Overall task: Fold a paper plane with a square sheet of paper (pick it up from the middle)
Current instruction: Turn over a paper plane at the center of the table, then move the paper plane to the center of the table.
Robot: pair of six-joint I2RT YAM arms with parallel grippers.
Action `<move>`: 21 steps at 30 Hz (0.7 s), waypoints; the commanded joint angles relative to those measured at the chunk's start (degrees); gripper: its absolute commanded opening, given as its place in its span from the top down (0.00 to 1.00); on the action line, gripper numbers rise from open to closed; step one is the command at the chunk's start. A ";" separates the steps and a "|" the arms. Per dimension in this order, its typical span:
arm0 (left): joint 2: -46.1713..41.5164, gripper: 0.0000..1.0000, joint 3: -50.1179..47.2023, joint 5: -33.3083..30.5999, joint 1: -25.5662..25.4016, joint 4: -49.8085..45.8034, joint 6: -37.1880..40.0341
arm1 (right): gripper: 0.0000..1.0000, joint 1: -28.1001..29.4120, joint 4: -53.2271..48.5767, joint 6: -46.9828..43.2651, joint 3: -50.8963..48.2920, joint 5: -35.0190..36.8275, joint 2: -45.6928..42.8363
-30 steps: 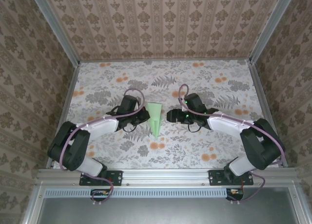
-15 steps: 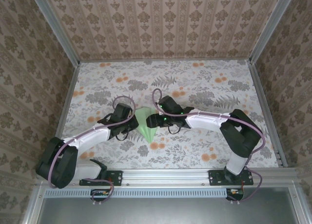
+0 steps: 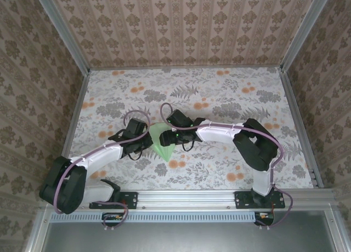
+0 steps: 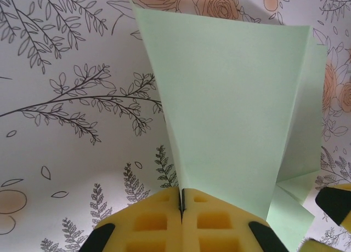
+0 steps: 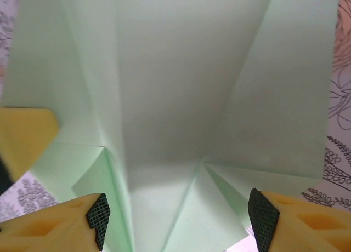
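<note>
Light, floppy plane (image 3: 164, 147): left gripper (image 4: 181, 207) pinches its edge; right gripper (image 5: 179, 217), spread wide, should take its centre crease.

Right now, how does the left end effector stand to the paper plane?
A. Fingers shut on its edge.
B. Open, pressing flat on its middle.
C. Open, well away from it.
A: in the left wrist view the fingers of the left end effector meet with no gap, and the edge of the paper plane runs into their seam.
</note>
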 commanded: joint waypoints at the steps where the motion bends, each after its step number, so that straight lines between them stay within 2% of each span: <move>1: -0.07 1.00 -0.48 -0.76 0.35 -0.60 -1.05 | 0.28 0.16 -3.13 0.09 1.83 -0.46 1.97; 9: 0.36 1.00 -0.29 -0.12 0.53 -0.16 -0.84 | 0.32 0.22 2.23 1.99 0.66 -10.40 2.58; 18: 0.90 1.00 -0.02 0.81 0.62 0.52 -0.72 | 0.37 0.06 9.53 4.14 -1.37 -15.00 1.20; 21: 0.90 1.00 -0.05 1.23 0.62 0.74 -0.56 | 0.38 0.18 9.05 4.22 -1.07 -14.80 1.39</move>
